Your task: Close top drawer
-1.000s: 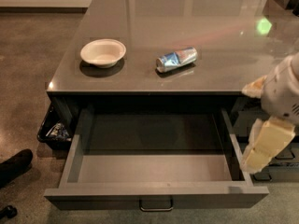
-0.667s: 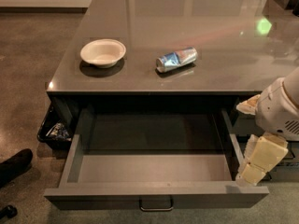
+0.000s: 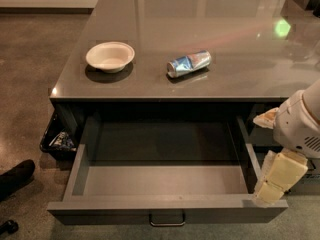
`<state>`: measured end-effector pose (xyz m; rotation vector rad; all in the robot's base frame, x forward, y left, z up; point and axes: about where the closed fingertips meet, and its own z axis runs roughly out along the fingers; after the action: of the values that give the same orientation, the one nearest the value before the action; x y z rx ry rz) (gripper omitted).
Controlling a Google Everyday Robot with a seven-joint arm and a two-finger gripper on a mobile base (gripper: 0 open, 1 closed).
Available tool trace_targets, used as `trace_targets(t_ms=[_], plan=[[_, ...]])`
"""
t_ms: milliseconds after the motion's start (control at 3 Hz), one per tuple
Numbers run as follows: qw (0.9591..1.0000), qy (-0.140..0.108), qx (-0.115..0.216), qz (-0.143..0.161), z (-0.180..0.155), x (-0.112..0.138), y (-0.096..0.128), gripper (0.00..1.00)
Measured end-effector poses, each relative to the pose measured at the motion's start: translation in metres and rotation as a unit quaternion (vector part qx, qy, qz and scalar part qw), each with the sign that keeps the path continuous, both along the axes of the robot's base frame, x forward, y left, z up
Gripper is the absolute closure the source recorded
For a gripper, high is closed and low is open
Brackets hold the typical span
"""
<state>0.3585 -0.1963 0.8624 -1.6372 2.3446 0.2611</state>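
The top drawer (image 3: 165,184) is pulled far out of the grey counter, its grey box empty. Its flat front runs along the bottom of the view, with a small bracket handle (image 3: 167,219) at its middle. My gripper (image 3: 272,186) hangs at the drawer's front right corner, its cream fingers pointing down against the right end of the drawer front. The white arm housing (image 3: 300,126) sits above it at the right edge.
On the counter top (image 3: 235,69) lie a white bowl (image 3: 110,56) and a crushed blue-and-silver can (image 3: 188,63). A dark bin with wrappers (image 3: 59,140) stands on the floor left of the drawer. A black shoe (image 3: 15,176) shows at the left edge.
My gripper has moved down and slightly left, from beside the drawer's right wall to its front right corner. The drawer stays open the same amount.
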Motion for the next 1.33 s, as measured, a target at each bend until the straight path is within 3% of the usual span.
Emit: trace_targets(t_ms=[333, 667, 1000, 1333], plan=[[0.9996, 0.025, 0.014, -0.001, -0.025, -0.030, 0.010, 0.00], [0.9962, 0.072, 0.045, 0.022, -0.066, -0.062, 0.035, 0.00], [0.9866, 0.119, 0.092, 0.063, -0.103, -0.083, 0.071, 0.00], [0.9755, 0.151, 0.127, 0.097, -0.125, -0.098, 0.096, 0.00]])
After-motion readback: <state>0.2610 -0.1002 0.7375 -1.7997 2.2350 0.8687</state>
